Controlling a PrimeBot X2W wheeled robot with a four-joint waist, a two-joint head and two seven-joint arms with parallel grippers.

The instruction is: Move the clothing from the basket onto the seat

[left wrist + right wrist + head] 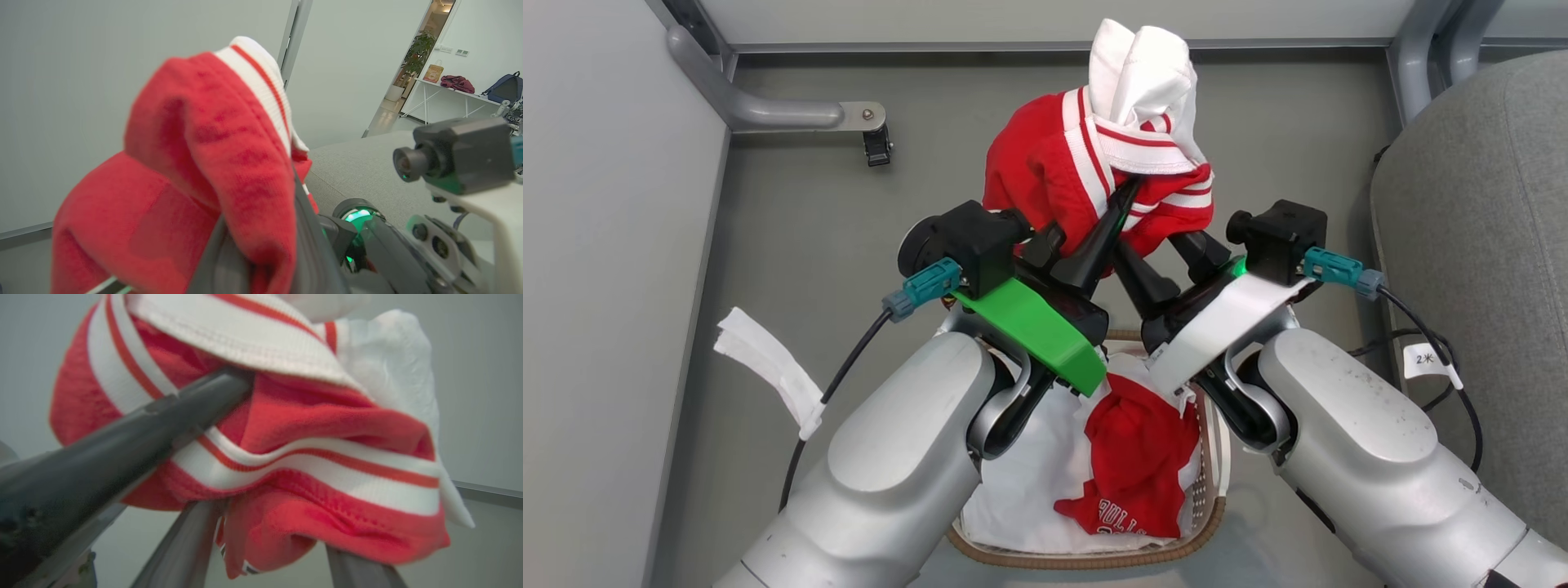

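My left jaws pinch the soft, light clothing above the basket; I cannot tell if the spread right jaws grip. It flops, so hold the thick bunched middle

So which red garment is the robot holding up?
The white-striped red bundle, up in the air; the lettered red jersey lies in the basket.

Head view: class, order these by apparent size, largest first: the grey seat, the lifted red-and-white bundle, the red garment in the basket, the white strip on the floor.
1. seat
2. lifted bundle, though nearer the camera
3. garment in the basket
4. white strip
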